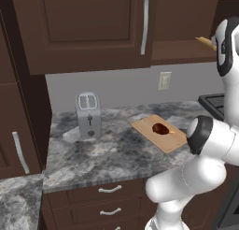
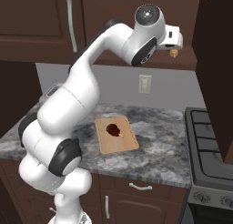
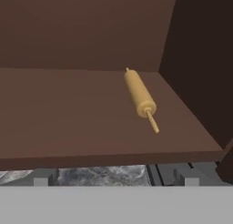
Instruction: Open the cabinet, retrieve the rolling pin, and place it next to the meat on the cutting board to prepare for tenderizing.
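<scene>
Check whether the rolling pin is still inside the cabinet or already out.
Inside. The rolling pin lies on its side on the cabinet shelf, near the right wall, untouched.

I stand in a home kitchen. Dark wood cabinets [image 1: 88, 28] hang above a grey stone surface [image 1: 107, 154]. A toaster [image 1: 88, 115] and stove [image 2: 210, 141] sit here.
</scene>
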You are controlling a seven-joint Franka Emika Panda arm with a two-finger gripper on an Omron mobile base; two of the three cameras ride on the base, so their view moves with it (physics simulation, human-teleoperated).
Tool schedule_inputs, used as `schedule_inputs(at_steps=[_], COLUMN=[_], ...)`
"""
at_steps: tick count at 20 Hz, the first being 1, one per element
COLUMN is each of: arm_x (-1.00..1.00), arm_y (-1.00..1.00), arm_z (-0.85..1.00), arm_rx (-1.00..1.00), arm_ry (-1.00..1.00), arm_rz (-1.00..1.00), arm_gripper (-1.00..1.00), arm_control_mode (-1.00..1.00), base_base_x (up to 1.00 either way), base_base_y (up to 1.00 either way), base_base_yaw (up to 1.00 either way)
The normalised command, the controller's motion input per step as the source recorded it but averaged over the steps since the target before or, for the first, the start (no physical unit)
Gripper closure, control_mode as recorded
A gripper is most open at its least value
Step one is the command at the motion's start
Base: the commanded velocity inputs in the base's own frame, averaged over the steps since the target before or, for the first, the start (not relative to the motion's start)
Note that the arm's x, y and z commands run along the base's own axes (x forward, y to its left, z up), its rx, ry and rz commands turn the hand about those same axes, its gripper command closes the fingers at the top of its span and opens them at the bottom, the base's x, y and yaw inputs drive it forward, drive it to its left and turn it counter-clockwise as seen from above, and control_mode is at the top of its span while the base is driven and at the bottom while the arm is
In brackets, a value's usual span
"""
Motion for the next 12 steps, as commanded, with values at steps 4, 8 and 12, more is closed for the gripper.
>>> schedule_inputs(at_steps=[4, 8, 12], arm_x=[0.14, 0.27, 0.36], arm_y=[-0.15, -0.14, -0.13], arm_z=[-0.15, -0.11, -0.1], arm_rx=[0.0, 0.0, 0.0], arm_ry=[0.0, 0.0, 0.02], arm_rz=[0.0, 0.0, 0.0], arm_gripper=[-1.0, -1.0, -1.0], arm_control_mode=[-1.0, -1.0, -1.0], base_base_x=[0.0, 0.0, 0.0], base_base_y=[0.0, 0.0, 0.0], base_base_yaw=[0.0, 0.0, 0.0])
